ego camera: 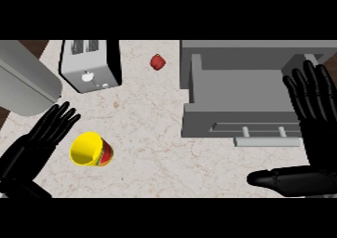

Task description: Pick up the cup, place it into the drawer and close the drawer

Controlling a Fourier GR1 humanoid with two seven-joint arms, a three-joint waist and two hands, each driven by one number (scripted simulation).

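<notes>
Low at the left of the head view, the cup [89,149] stands upright on the counter [151,116]. Its yellow mouth is turned up; its red, patterned outside faces lower right. The left hand [30,148] lies just beside the cup's left flank, fingers [60,118] straight and slanting up and to the right, holding nothing. Whether it touches the cup cannot be told.

The drawer [226,116] stands pulled open at the right, well apart from the cup. Its pale bar handle [264,132] is on the front nearest the viewer. The right hand [321,144] shows at the drawer's right side, fingers straight and pointing to the top of the view, thumb spread to the left, holding nothing.

Farther off, a silver toaster [90,65] stands at the upper left. A small red object [158,62] lies between the toaster and the drawer. A large grey rounded body [20,81] fills the upper-left corner.
</notes>
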